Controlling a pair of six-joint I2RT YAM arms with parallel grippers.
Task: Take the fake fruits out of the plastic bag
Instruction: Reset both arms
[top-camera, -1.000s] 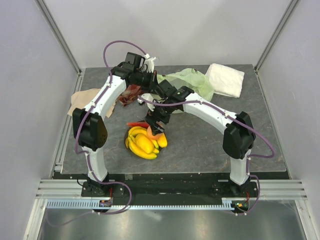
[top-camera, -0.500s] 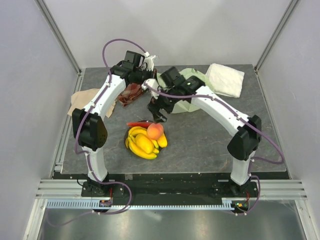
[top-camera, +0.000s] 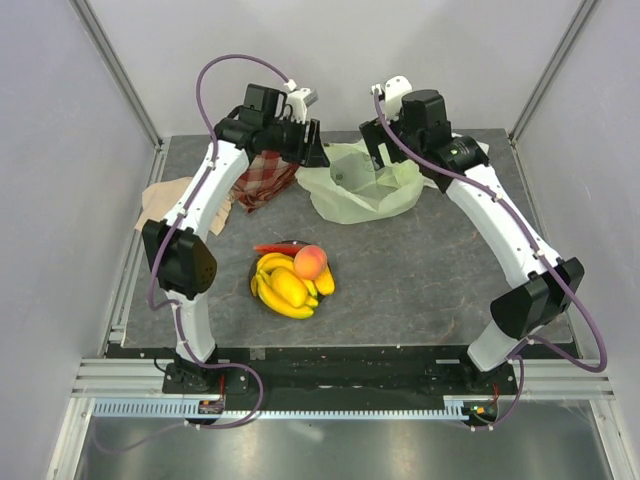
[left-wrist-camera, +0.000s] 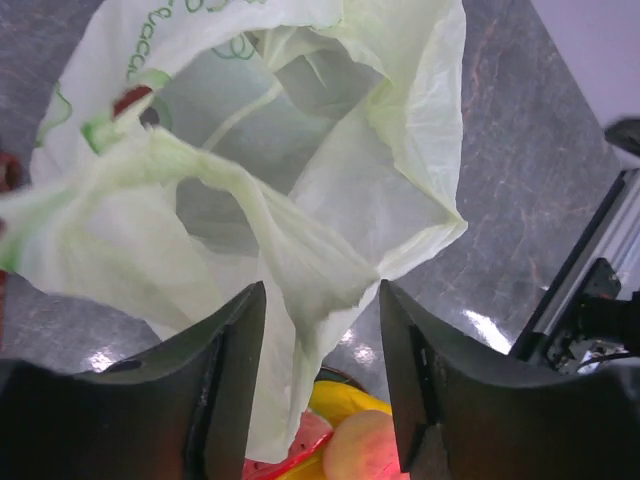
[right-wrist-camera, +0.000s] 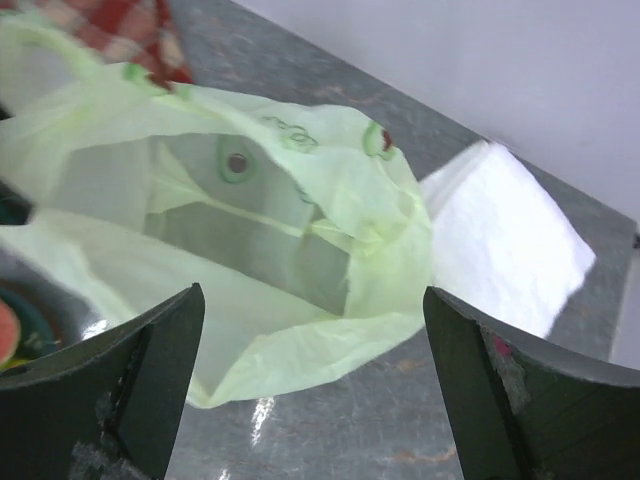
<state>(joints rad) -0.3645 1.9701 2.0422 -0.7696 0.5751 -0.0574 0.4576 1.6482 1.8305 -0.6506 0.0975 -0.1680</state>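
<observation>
- On left gripper (left-wrist-camera: 320, 295): jaws half apart, loose fold of bag (left-wrist-camera: 400, 150) between, not clamped.
- On right gripper (right-wrist-camera: 312, 300): jaws wide apart, holding nothing, above bag.

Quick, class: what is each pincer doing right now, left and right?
Left pincer: open, with a loose fold of the plastic bag lying in the gap.
Right pincer: open, holding nothing.

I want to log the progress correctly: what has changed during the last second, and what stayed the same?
The right hand left the peach on the other fruits and moved back over the plastic bag. The left hand opened, and the bag spread out. The other fruits did not move.
</observation>
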